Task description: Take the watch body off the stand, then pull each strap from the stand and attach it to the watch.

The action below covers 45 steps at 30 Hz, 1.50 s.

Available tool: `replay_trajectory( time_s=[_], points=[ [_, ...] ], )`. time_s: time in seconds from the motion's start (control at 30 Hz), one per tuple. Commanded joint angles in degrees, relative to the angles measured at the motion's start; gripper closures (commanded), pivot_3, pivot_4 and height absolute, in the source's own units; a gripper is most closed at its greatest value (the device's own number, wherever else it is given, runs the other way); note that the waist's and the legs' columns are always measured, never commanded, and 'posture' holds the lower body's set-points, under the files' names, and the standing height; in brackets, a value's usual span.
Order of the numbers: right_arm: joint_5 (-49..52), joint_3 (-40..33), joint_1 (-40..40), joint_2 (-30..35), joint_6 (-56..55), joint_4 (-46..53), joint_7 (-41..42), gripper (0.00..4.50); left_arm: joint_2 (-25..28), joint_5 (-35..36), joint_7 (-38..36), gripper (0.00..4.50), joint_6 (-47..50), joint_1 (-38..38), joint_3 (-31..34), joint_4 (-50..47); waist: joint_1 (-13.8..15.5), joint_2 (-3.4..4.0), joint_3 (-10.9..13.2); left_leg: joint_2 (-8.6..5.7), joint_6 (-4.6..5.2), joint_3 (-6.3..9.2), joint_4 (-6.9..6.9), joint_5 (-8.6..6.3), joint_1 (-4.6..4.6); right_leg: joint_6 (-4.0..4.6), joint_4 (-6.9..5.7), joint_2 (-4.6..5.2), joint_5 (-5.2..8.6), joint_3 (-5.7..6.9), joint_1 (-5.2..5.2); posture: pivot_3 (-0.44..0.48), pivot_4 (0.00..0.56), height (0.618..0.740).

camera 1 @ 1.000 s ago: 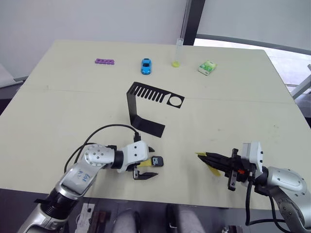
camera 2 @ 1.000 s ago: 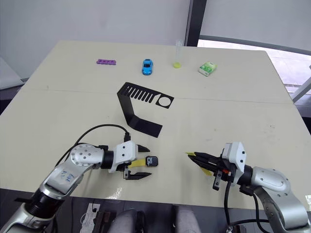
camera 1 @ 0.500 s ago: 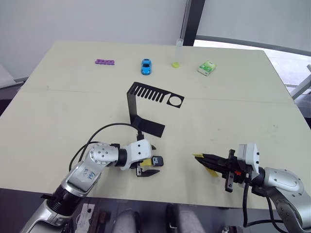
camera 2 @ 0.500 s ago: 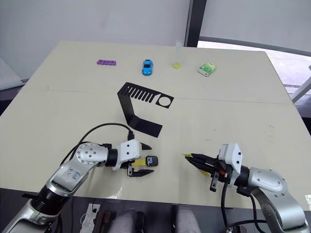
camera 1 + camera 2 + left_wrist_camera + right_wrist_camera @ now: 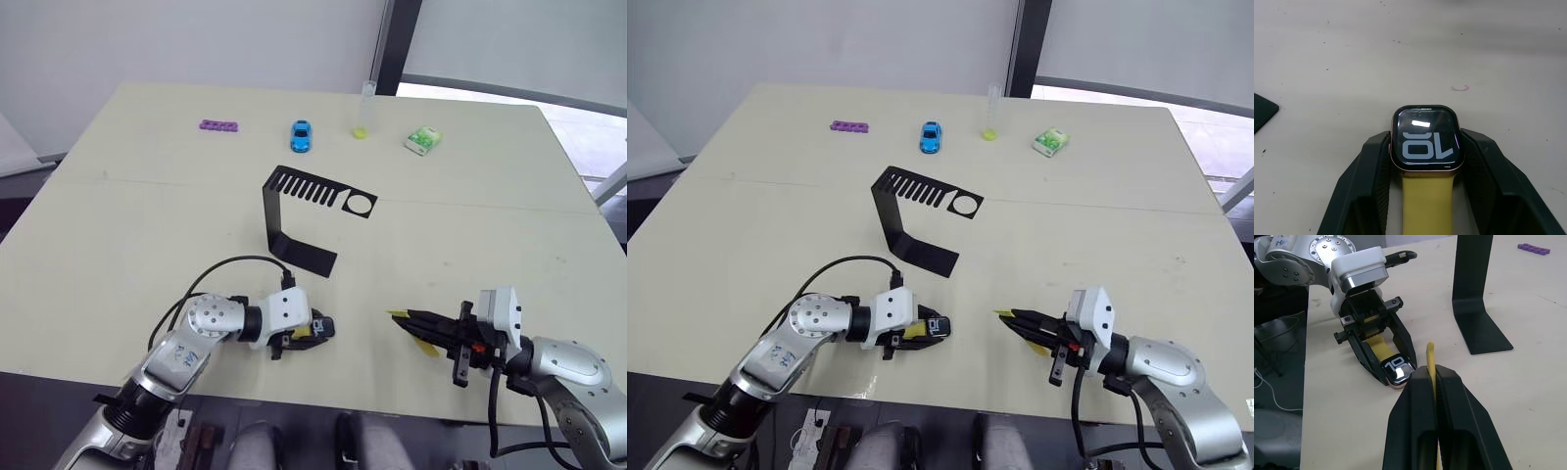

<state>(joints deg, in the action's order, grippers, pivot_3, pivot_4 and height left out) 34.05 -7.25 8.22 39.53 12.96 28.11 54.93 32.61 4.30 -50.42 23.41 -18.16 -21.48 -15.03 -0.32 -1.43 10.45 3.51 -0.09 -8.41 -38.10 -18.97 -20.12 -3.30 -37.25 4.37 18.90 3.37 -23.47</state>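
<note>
The watch body (image 5: 1426, 142), a black square case with a lit screen, lies on the table near the front edge. One yellow strap (image 5: 1425, 205) is joined to its end and runs back between the fingers. My left gripper (image 5: 312, 331) is shut on the watch, with its black fingers (image 5: 1371, 166) pressed against both sides of the case. To the right, my right gripper (image 5: 411, 319) is shut on the other yellow strap (image 5: 1430, 355), whose tip points toward the watch from a short gap away. The black stand (image 5: 304, 255) stands upright behind them, with nothing on it.
Along the table's far edge are a purple block (image 5: 217, 125), a blue toy car (image 5: 301, 135), a clear tube with a yellow-green bottom (image 5: 364, 113) and a green-white packet (image 5: 423, 140). The table's front edge runs just below both grippers.
My left gripper has slid forward around the watch and closed on its case. The right gripper with its strap has barely moved. The camera has shifted slightly.
</note>
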Motion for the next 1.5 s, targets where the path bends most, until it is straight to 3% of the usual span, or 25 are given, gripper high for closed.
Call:
replay_trajectory(
  time_s=[0.03, 0.2, 0.37, 0.5, 0.67, 0.87, 1.5],
  points=[
    [1.4, -1.3, -0.3, -0.4, 0.4, 2.7, -1.1, 4.5, 0.7, -2.4, 1.5, 2.9, 1.3, 1.5, -0.4, 4.0, 0.1, -0.01, 0.0, 0.0, 0.0, 0.0, 0.0, 0.0, 0.0, 0.0, 0.0, 0.0, 0.0, -0.01, 0.0, 0.0, 0.15, 0.74],
    [0.4, -1.0, 0.0, -0.7, -0.1, 3.9, -1.8, 4.5, -1.4, 2.2, 1.2, 2.9, 0.4, 1.3, 3.6, 3.2, 0.2, 0.0, 0.0, 0.0, 0.01, 0.0, 0.0, -0.01, -0.01, 0.0, 0.0, 0.0, 0.0, -0.01, 0.0, 0.0, 0.15, 0.74],
    [-6.7, 0.7, 0.0, -0.8, -5.6, 5.8, -1.9, 4.5, -2.9, 15.6, -0.7, 2.9, 15.4, -1.3, 11.8, -1.3, 0.0, 0.0, 0.0, 0.02, 0.0, -0.01, -0.03, 0.0, -0.07, 0.0, -0.08, -0.03, 0.01, 0.0, -0.11, 0.0, 0.15, 0.74],
    [-16.8, 3.5, -1.7, -0.9, -12.5, 6.4, -3.5, 4.5, -1.4, 29.2, -3.4, 2.9, 33.5, -6.1, 17.6, -2.8, 0.1, -0.02, 0.0, 0.02, -0.04, 0.01, -0.07, 0.01, -0.14, -0.01, -0.1, -0.05, 0.03, 0.03, -0.15, 0.0, 0.15, 0.74],
    [-25.1, 7.7, -3.9, -2.7, -15.4, 7.7, -7.8, 4.5, -1.5, 35.0, -2.7, 2.9, 41.5, -9.7, 19.2, -0.5, 0.0, -0.02, 0.0, 0.0, -0.08, -0.01, -0.08, 0.02, -0.11, -0.02, -0.13, -0.08, 0.04, 0.0, -0.15, 0.0, 0.15, 0.74],
    [-30.7, 10.1, -3.0, -3.8, -20.0, 6.9, -9.9, 4.5, -2.7, 37.1, -1.0, 2.9, 44.3, -11.8, 18.7, 0.0, 0.1, -0.02, 0.0, -0.02, -0.11, 0.0, -0.12, 0.03, -0.13, -0.01, -0.14, -0.09, 0.05, -0.01, -0.16, 0.0, 0.15, 0.74],
    [-33.4, 12.0, -7.7, -3.7, -27.8, -1.0, -10.1, 4.5, -4.1, 40.9, 3.2, 2.9, 47.3, -12.4, 19.1, -0.5, 0.0, -0.03, 0.0, 0.03, -0.16, -0.02, -0.15, 0.05, -0.09, 0.02, -0.2, -0.18, 0.07, -0.12, -0.17, 0.0, 0.15, 0.74]
  ],
)
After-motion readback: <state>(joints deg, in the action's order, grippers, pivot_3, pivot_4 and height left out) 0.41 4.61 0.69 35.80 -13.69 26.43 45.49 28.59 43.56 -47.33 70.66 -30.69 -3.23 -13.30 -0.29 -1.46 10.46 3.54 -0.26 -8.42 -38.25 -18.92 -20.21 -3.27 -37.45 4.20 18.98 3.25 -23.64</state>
